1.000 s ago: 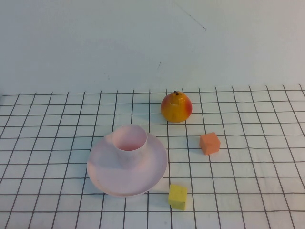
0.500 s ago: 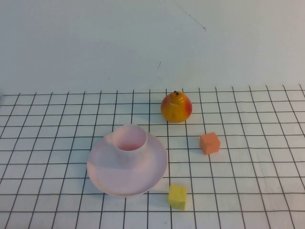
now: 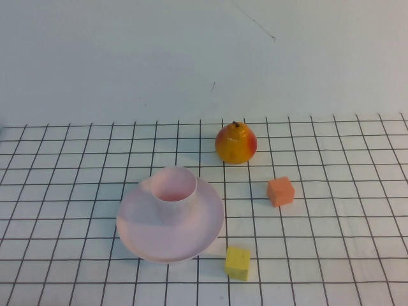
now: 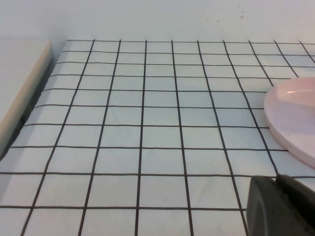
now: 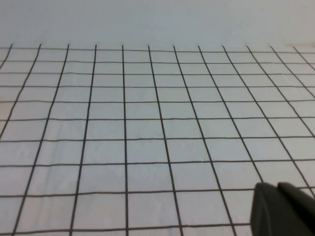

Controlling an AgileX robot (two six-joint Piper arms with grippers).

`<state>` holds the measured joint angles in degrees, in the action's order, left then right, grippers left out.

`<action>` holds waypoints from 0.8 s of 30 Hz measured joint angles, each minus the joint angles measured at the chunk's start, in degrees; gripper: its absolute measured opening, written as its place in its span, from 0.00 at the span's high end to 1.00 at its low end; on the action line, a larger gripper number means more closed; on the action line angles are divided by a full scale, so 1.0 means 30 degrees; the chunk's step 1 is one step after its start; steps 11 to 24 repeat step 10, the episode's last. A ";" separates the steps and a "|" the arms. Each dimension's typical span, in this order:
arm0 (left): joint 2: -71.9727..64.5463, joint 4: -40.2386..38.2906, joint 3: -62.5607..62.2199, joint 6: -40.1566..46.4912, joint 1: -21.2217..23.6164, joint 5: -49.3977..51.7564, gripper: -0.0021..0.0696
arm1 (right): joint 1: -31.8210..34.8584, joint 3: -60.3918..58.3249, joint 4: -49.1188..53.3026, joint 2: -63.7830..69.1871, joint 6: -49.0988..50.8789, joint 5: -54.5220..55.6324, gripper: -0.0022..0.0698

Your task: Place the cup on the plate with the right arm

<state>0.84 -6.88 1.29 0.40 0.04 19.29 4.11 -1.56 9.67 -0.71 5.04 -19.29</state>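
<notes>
The pale pink cup (image 3: 173, 192) stands upright on the round pale pink plate (image 3: 191, 239), toward the plate's far side. Neither arm shows in the high view. In the left wrist view my left gripper (image 4: 275, 181) is shut and empty, well above the grid cloth, with the plate's rim (image 4: 290, 123) a little beyond it. In the right wrist view my right gripper (image 5: 277, 187) is shut and empty over bare grid cloth, with no task thing near it.
A yellow-red pear (image 3: 236, 143) stands behind the plate to the right. An orange cube (image 3: 280, 191) lies right of the plate. A yellow cube (image 3: 238, 262) lies at the plate's near right edge. A pale board (image 4: 19, 83) borders the cloth in the left wrist view.
</notes>
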 joint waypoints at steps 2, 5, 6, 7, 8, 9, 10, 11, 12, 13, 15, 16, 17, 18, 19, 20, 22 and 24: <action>0.0000 0.0000 0.0000 0.0000 0.0000 0.0000 0.97 | 0.0000 0.0000 -0.0518 0.0000 -0.0887 0.0000 0.97; 0.0000 0.0000 0.0000 0.0000 0.0000 0.0000 0.97 | 0.0000 0.0000 -0.0575 0.0000 -0.1411 0.0000 0.97; 0.0000 0.0000 0.0000 0.0000 0.0000 0.0000 0.97 | 0.0000 0.0000 -0.0575 0.0000 -0.1502 0.0036 0.97; 0.0000 0.0000 0.0000 0.0000 0.0000 0.0000 0.97 | 0.0000 0.0000 -0.0622 0.0000 -0.1680 0.0085 0.97; 0.0000 0.0000 0.0000 0.0000 0.0000 0.0000 0.97 | 0.0000 0.0000 -0.0701 0.0000 -0.1680 0.0134 0.97; 0.0000 0.0000 0.0000 0.0000 0.0000 0.0000 0.97 | 0.0000 0.0000 -0.0774 0.0000 -0.1904 0.0134 0.97; 0.0000 0.0000 0.0000 0.0000 0.0000 0.0000 0.97 | 0.0000 0.0000 -0.0832 0.0000 -0.1999 0.0134 0.97; 0.0000 0.0000 0.0000 0.0000 0.0000 0.0000 0.97 | 0.0000 0.0000 -0.0832 0.0000 -0.1999 0.0134 0.97; 0.0000 0.0000 0.0000 0.0000 0.0000 0.0000 0.97 | 0.0000 0.0000 -0.0832 0.0000 -0.1999 0.0134 0.97; 0.0000 0.0000 0.0000 0.0000 0.0000 0.0000 0.97 | 0.0000 0.0000 -0.0832 0.0000 -0.1999 0.0134 0.97; 0.0000 0.0000 0.0000 0.0000 0.0000 0.0000 0.97 | 0.0000 0.0000 -0.0832 0.0000 -0.1999 0.0134 0.97; 0.0000 0.0000 0.0000 0.0000 0.0000 0.0000 0.97 | 0.0000 0.0000 -0.0832 0.0000 -0.1999 0.0134 0.97; 0.0000 0.0000 0.0000 0.0000 0.0000 0.0000 0.97 | 0.0000 0.0000 -0.0832 0.0000 -0.1999 0.0134 0.97; 0.0000 0.0000 0.0000 0.0000 0.0000 0.0000 0.97 | 0.0000 0.0000 -0.0832 0.0000 -0.1999 0.0134 0.97; 0.0000 0.0000 0.0000 0.0000 0.0000 0.0000 0.97 | 0.0000 0.0000 -0.0832 0.0000 -0.1999 0.0134 0.97; 0.0000 0.0000 0.0000 0.0000 0.0000 0.0000 0.97 | 0.0000 0.0000 -0.0832 0.0000 -0.1999 0.0134 0.97; 0.0000 0.0000 0.0000 0.0000 0.0000 0.0000 0.97 | 0.0000 0.0000 -0.0832 0.0000 -0.1999 0.0134 0.97; 0.0000 0.0000 0.0000 0.0000 0.0000 0.0000 0.97 | 0.0000 0.0000 -0.0832 0.0000 -0.1999 0.0134 0.97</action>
